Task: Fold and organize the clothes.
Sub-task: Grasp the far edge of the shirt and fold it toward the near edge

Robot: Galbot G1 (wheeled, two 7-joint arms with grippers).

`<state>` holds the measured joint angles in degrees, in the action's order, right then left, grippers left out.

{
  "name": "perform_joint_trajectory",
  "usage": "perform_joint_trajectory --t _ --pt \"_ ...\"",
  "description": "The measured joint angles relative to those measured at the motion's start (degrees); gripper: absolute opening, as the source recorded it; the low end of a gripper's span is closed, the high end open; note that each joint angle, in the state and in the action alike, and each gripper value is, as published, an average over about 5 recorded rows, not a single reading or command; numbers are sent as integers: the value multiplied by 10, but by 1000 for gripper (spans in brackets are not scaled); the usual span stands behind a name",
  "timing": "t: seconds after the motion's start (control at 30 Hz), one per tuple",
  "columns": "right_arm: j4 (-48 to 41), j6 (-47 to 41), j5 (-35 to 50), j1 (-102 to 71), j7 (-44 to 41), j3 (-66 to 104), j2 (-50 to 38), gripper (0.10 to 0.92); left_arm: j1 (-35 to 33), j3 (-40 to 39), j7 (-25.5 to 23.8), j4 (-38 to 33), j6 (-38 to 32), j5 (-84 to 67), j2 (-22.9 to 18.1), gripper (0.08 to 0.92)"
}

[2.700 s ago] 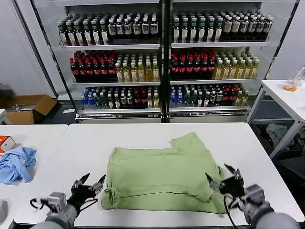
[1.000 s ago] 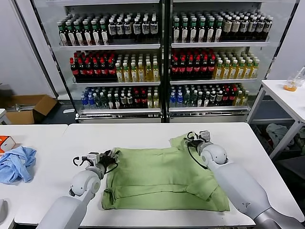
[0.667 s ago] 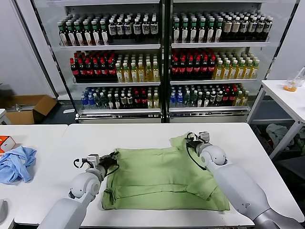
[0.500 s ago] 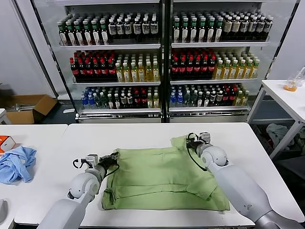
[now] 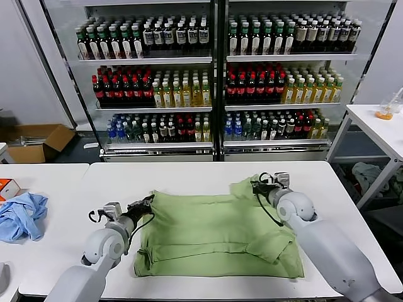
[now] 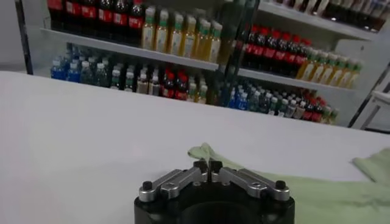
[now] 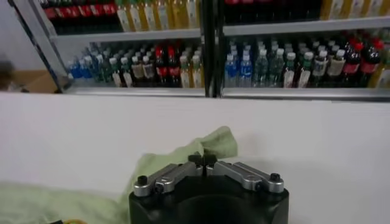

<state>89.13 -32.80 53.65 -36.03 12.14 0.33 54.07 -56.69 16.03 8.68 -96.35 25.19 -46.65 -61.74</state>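
The light green polo shirt [image 5: 217, 233] lies spread on the white surface [image 5: 189, 176] in front of the robot, partly folded, its far edge toward twelve o'clock. The left hand [image 5: 147, 203] is pinched tight on the shirt's far corner at about ten o'clock, and in the left wrist view only a small tip of fabric pokes out past the closed fingers [image 6: 201, 165]. The right hand [image 5: 257, 184] is clamped the same way on the raised far corner at about one o'clock, with a thin fold of green caught at its tips. From where I stand, the weak spot is how little cloth each hand has: soft fabric like this could slide out of one pinch if the arms pull apart or lift unevenly, and then the fold would come down skewed. A second worry is the layer underneath; if a hand has caught only the top ply, the shirt may bunch rather than fold flat. The light blue cloth [image 5: 22, 215] at nine o'clock sits well apart and is no threat.
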Motion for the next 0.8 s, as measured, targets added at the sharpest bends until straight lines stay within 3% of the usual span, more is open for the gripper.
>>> perform_joint_trajectory --t 0.8 --pt "260 -3 6 -245 16 157 -110 108 -151 72 -6 -160 3 3 13 86"
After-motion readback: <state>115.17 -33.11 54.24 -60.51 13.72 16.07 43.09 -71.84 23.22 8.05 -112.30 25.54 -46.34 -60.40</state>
